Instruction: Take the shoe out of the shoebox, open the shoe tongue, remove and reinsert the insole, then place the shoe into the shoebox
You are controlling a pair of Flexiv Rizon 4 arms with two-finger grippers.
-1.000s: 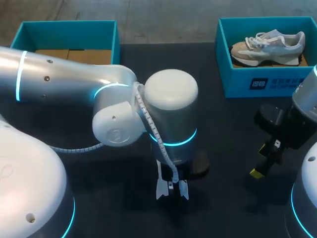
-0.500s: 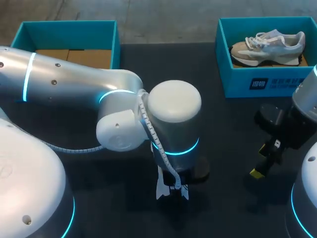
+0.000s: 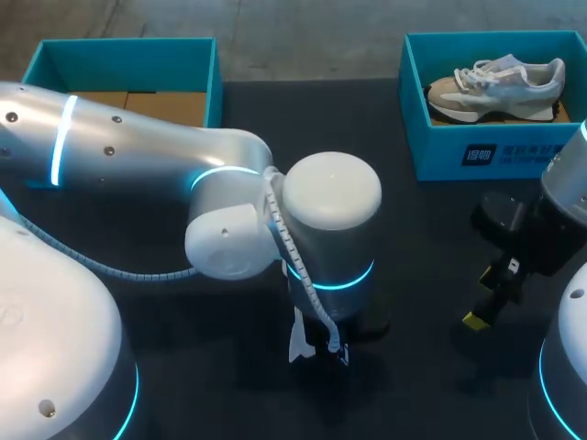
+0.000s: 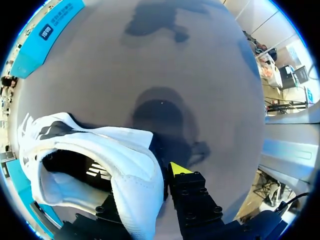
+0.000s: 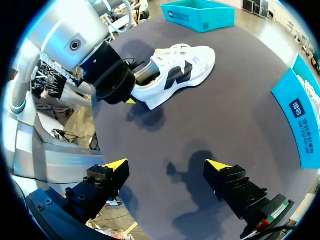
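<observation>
Dark bench (image 3: 422, 247): the left tool (image 5: 132, 98) clamps the white sneaker (image 5: 177, 67) by its heel, while the right tool (image 5: 166, 165) hangs spread wide, well apart.

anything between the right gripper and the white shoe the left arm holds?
Nothing. Right wrist view shows only bare table between the right gripper and the white shoe.

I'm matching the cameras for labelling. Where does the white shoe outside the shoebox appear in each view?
Head view: the white shoe is mostly hidden under the left arm; a white part shows at lower middle.
Left wrist view: the white shoe is right at the fingers, opening toward the camera.
Right wrist view: the white shoe is ahead across the table.
Shared landmark: the left gripper at its heel.
</observation>
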